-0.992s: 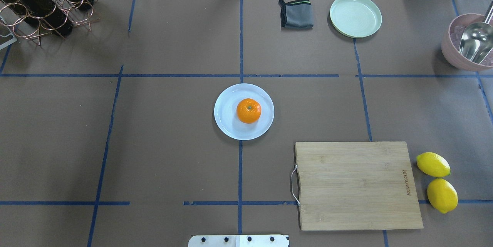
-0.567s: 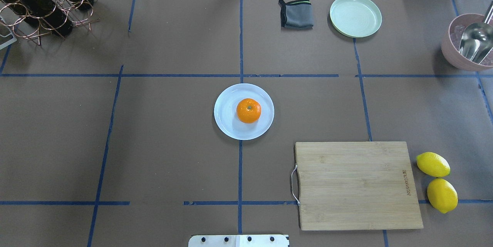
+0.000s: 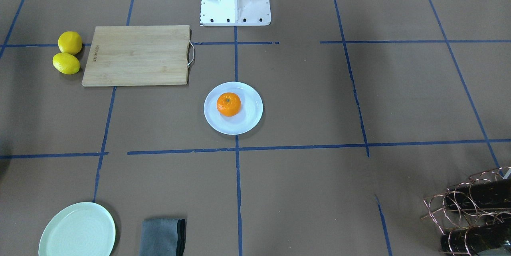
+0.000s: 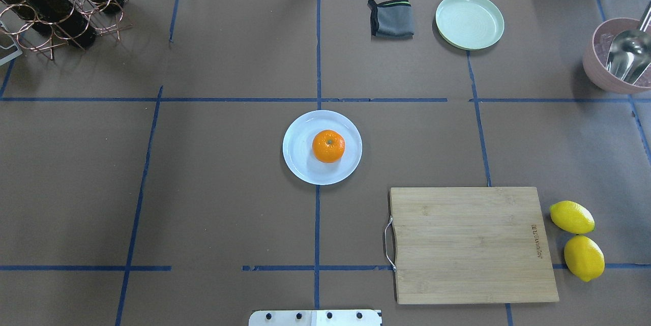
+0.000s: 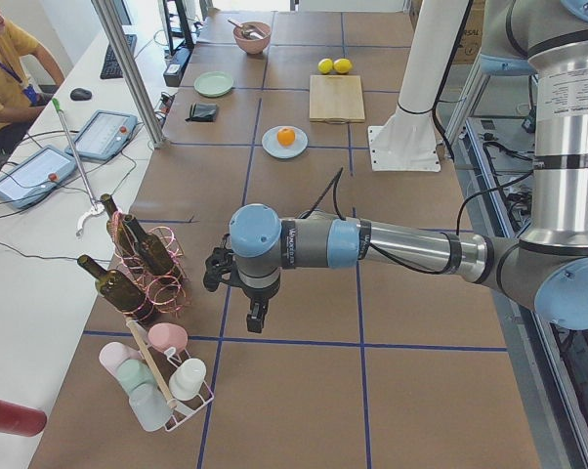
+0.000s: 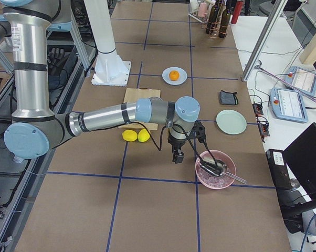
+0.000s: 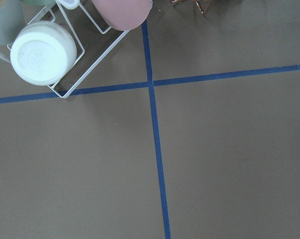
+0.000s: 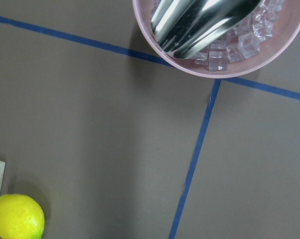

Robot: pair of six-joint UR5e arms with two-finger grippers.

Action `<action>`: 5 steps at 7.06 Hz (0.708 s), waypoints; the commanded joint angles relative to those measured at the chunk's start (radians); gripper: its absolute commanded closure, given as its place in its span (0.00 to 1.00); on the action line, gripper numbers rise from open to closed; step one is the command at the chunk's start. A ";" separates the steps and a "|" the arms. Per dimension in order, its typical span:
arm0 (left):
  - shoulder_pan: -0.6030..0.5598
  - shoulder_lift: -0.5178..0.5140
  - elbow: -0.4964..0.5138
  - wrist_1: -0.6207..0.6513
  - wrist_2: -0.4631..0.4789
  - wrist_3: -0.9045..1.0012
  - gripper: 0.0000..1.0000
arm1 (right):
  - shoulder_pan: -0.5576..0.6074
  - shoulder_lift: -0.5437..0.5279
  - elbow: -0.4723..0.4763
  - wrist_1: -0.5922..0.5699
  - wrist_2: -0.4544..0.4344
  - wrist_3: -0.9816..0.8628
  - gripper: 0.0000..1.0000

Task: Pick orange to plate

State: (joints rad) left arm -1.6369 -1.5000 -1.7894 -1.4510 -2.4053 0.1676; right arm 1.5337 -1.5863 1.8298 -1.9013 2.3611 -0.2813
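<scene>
The orange [image 4: 328, 146] rests on the white plate [image 4: 300, 163] at the table's middle, its stem dimple facing up; the front view shows the same orange [image 3: 228, 104] on that plate [image 3: 249, 118]. Neither gripper is near it. My left gripper [image 5: 258, 318] hangs over bare table at the left end, beside the bottle rack, and shows only in the left side view. My right gripper [image 6: 176, 156] hangs at the right end between the lemons and the pink bowl, seen only in the right side view. I cannot tell whether either is open or shut.
A bamboo cutting board [image 4: 470, 244] lies front right with two lemons [image 4: 571, 217] beside it. A mint-green plate [image 4: 469, 21] and grey cloth [image 4: 391, 18] sit at the back. A pink bowl [image 4: 618, 56] with ice and scoop, a wine rack [image 4: 56, 0] and a cup rack [image 5: 162, 376] occupy the ends.
</scene>
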 commanded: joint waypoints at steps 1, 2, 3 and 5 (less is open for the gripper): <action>0.005 0.003 0.007 -0.028 0.000 0.000 0.00 | -0.001 0.005 -0.033 0.043 -0.002 0.004 0.00; 0.009 0.003 0.007 -0.028 0.003 0.000 0.00 | -0.001 0.003 -0.040 0.057 0.000 0.014 0.00; 0.009 0.003 0.008 -0.026 0.003 -0.002 0.00 | -0.001 0.005 -0.038 0.059 -0.002 0.023 0.00; 0.040 0.004 0.011 -0.023 0.005 -0.007 0.00 | -0.001 0.002 -0.038 0.059 -0.005 0.033 0.00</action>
State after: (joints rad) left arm -1.6196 -1.4967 -1.7803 -1.4759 -2.4013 0.1641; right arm 1.5325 -1.5825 1.7922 -1.8435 2.3587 -0.2530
